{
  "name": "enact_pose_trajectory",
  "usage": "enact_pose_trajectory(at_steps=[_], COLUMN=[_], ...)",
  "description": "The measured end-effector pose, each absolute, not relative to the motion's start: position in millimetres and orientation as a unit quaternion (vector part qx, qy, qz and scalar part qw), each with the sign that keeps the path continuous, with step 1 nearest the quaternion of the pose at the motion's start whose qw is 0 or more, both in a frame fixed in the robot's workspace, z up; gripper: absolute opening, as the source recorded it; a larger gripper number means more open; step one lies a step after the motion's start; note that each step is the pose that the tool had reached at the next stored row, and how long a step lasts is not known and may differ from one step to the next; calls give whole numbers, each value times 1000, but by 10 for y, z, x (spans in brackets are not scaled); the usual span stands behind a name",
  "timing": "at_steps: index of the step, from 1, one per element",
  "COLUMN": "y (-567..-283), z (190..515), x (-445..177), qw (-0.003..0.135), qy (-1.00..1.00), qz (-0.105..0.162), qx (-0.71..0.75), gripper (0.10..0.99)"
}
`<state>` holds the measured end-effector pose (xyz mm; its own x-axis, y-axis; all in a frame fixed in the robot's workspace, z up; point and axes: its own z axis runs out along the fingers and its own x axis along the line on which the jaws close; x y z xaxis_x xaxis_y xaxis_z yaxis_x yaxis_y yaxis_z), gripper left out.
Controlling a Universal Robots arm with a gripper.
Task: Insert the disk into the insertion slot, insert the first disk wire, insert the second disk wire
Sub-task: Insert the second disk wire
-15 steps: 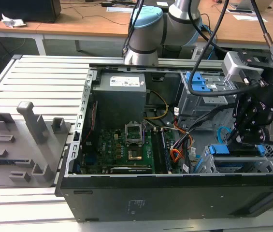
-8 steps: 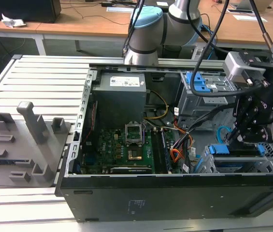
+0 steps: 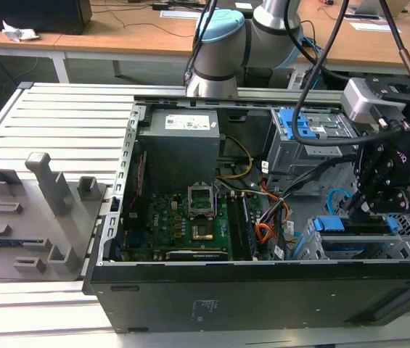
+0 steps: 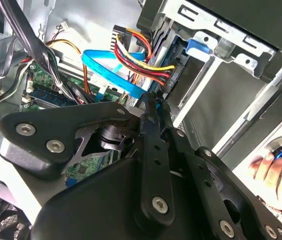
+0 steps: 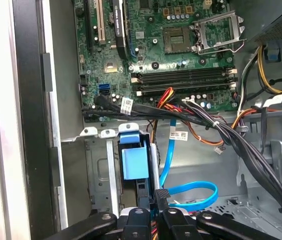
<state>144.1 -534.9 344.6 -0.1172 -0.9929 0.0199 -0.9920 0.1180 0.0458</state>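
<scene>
Black and angular, the hand hangs low over the corner of the open computer case at the exterior view's right, its fingertips down beside the blue caddy of the disk. The disk sits in the insertion slot, the light grey perforated cage against the case's near wall. In the first wrist view the fingertips stand close together on a black connector at the end of the second disk wire, so the hand is clamped on that plug, just beside the disk's blue tab.

From there the light blue cable curls out in a flat loop over the case floor, then rises toward the motherboard. The second wrist view shows the same cable passing a red-and-yellow wire bundle, and a person's hand near a blue ring outside the case.

Room is tight: the case wall, the cage and a thick black cable bundle close in around the hand. The taller cage with blue latch stands behind it. The arm rises from behind the case, which rests on a slatted bench with a grey fixture at the exterior view's left.
</scene>
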Motion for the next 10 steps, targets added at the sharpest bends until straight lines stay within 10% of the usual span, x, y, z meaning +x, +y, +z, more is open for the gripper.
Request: enact_pose_trajectory(at_steps=[10], y=[-5385], z=[3425], x=[1455], qw=[23], qy=[-741], qz=[-10], qx=[671], gripper=[165])
